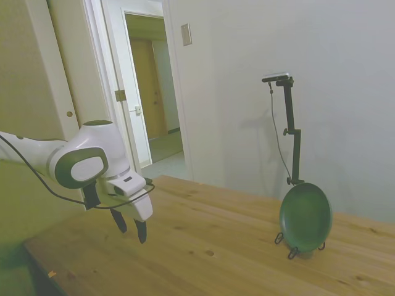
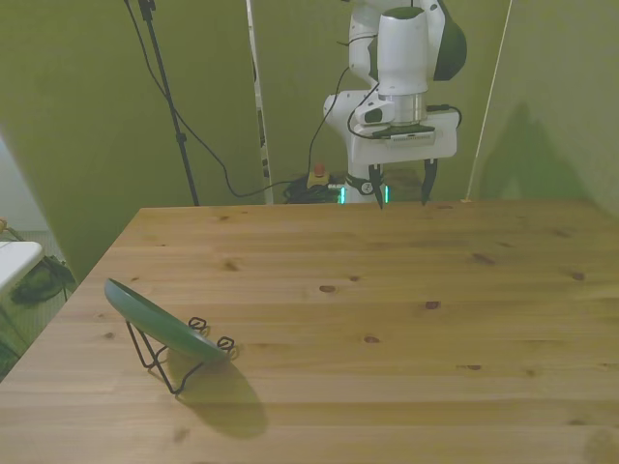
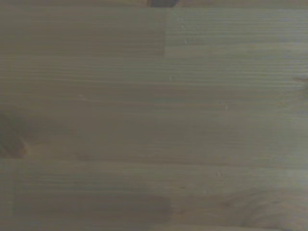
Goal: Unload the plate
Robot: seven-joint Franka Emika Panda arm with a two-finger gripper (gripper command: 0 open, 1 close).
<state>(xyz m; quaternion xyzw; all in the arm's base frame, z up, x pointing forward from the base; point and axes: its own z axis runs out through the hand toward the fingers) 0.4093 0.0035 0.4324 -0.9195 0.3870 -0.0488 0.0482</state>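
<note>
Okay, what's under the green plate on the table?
A thin black wire stand props the plate up tilted, on the wooden table. The stand's contact points behind the plate are hidden.

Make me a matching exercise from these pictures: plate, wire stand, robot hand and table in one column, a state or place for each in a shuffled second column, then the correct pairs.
Column one:
1. plate
2. wire stand
3. hand
4. table

Column two:
A. open and empty, held above the wood near the robot's side
B. dark green, leaning tilted on its edge
C. thin and black, standing on the wood and propping something up
D. wooden planks with knots

Pairs: 1-B, 2-C, 3-A, 4-D
</note>
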